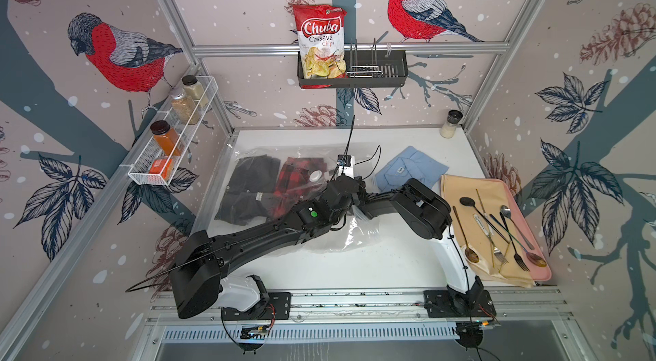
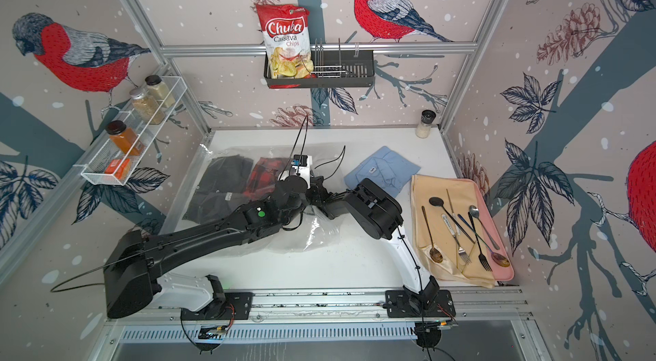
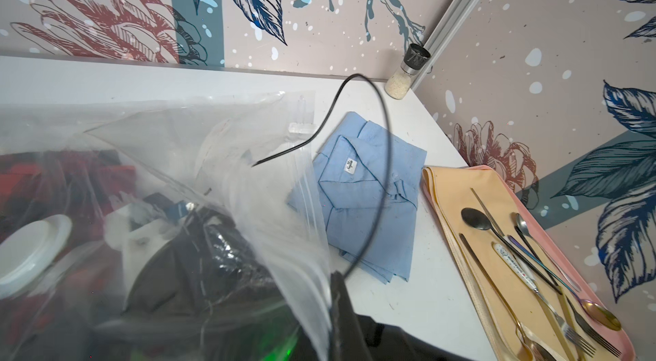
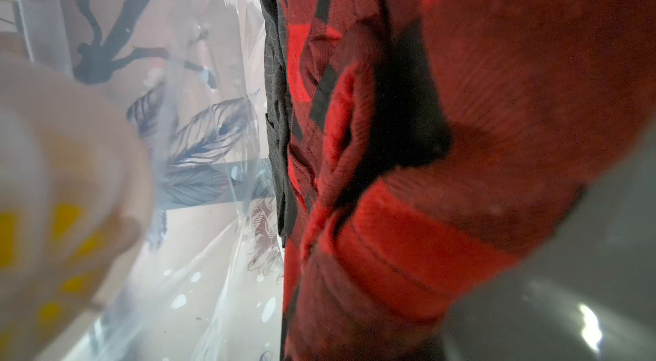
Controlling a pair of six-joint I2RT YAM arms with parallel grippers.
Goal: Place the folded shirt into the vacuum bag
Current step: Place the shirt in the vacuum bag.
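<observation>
Plastic fills the lower left of what my left wrist camera sees: the vacuum bag point(image 3: 248, 149) lies across the middle of the table point(image 1: 372, 270) and out toward nine o'clock, and its mouth edge at the three o'clock end is lifted off the surface. My left gripper point(image 1: 359, 188) is closed on that raised edge. My right gripper point(image 1: 328, 180) is inside the mouth, pointing toward nine o'clock; I cannot tell whether cloth is caught between its fingers. The red plaid shirt point(image 1: 301, 181) lies inside the bag right in front of it, under the round white valve point(image 1: 315, 175). A black shirt point(image 1: 248, 185) lies beside it, farther toward nine o'clock. A folded blue shirt point(image 1: 411, 167) lies outside the bag at about one o'clock, just beside the mouth. At three o'clock a pink tray point(image 1: 543, 263) carries a cream cloth point(image 1: 458, 188) and cutlery point(image 1: 466, 202).
</observation>
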